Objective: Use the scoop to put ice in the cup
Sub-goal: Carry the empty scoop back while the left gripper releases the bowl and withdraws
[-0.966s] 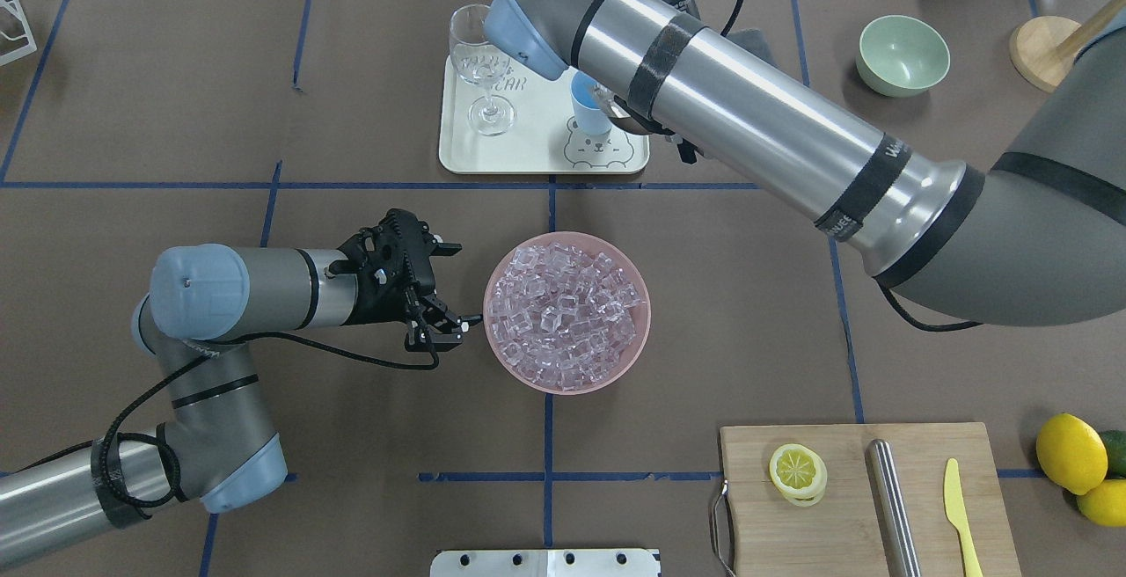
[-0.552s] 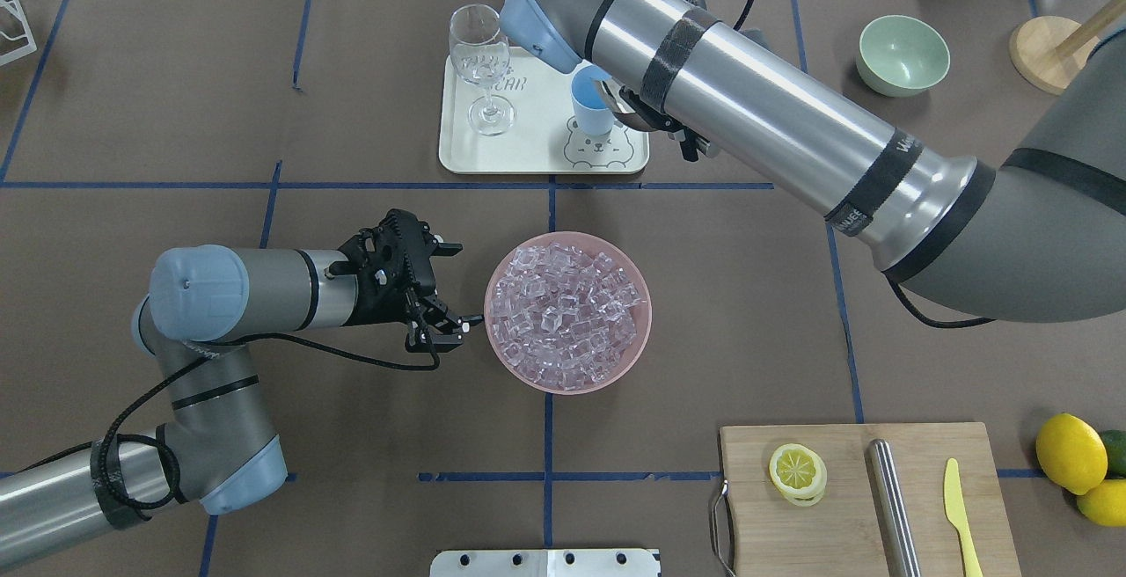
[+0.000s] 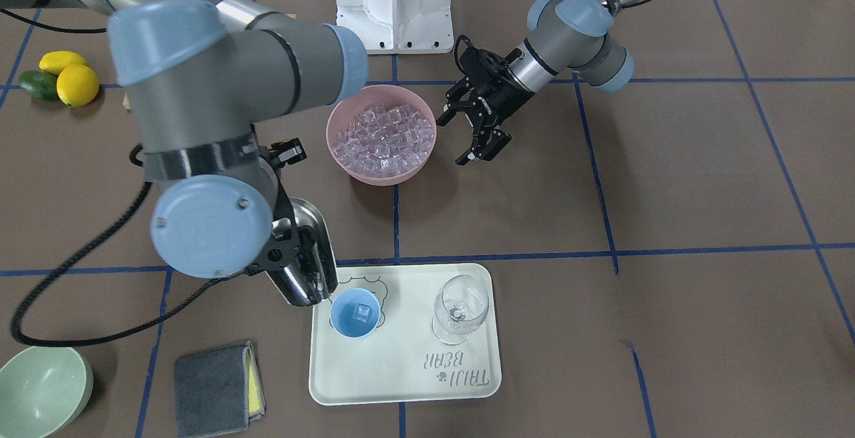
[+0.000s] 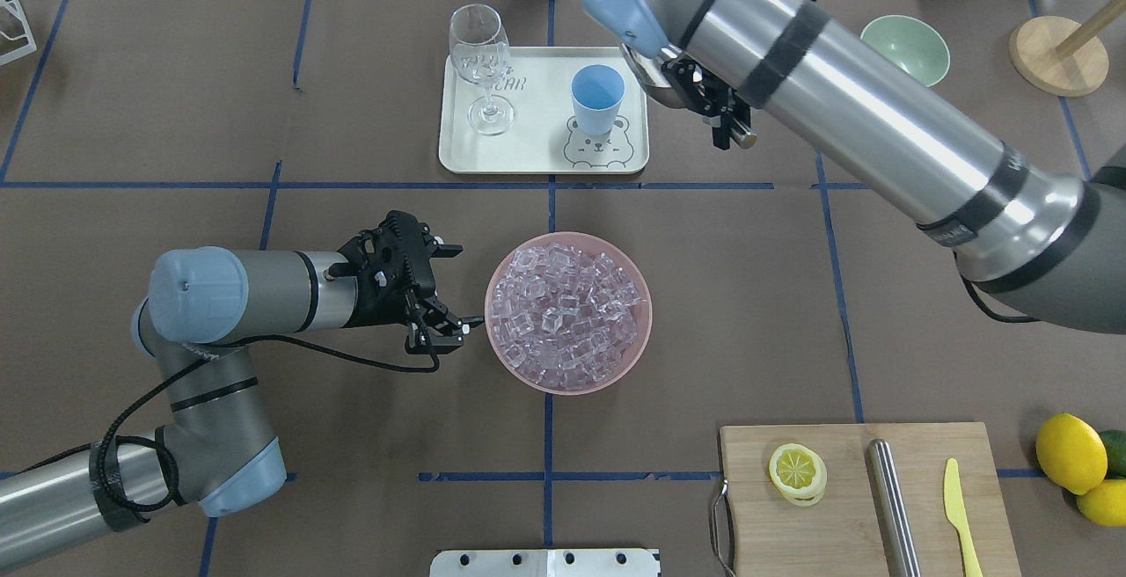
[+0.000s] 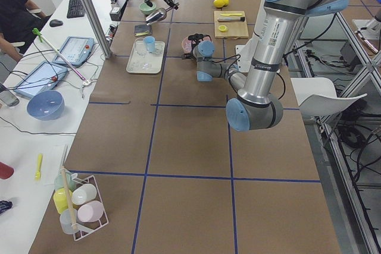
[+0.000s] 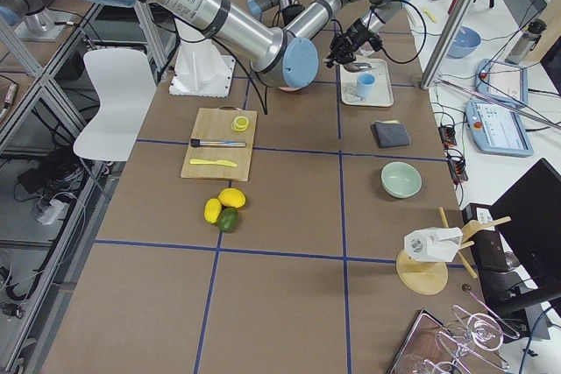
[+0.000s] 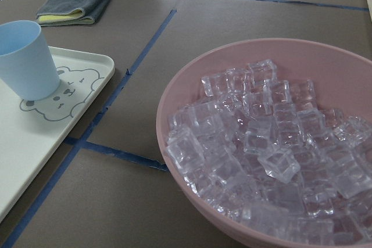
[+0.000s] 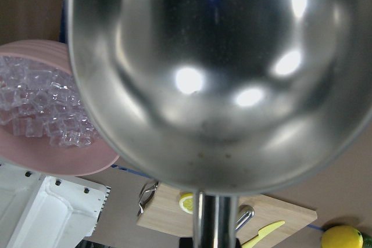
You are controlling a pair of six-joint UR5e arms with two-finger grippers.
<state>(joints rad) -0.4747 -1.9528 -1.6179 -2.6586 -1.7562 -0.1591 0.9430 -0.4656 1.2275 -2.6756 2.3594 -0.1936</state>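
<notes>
The ice (image 4: 565, 306) is heaped in a pink bowl (image 4: 638, 273) at mid table; it also shows in the left wrist view (image 7: 273, 149). The light-blue cup (image 4: 597, 99) stands upright on a cream tray (image 4: 537, 155), with one cube of ice inside (image 3: 361, 311). My right gripper (image 4: 699, 93) is shut on the handle of the steel scoop (image 3: 308, 251), held just beside the cup, off the tray's edge. The scoop's trough (image 8: 203, 74) is empty. My left gripper (image 4: 442, 324) is open and empty, just left of the bowl's rim.
A wine glass (image 4: 479, 58) stands on the tray left of the cup. A green bowl (image 4: 915, 45) sits at far right, a grey cloth (image 3: 217, 378) near the tray. A cutting board (image 4: 844, 507) holds a lemon slice, a steel cylinder and a yellow knife; lemons (image 4: 1069, 454) lie beside it.
My right arm has moved slightly right and up with the scoop, so the whole cup now shows. The left arm has not moved.
</notes>
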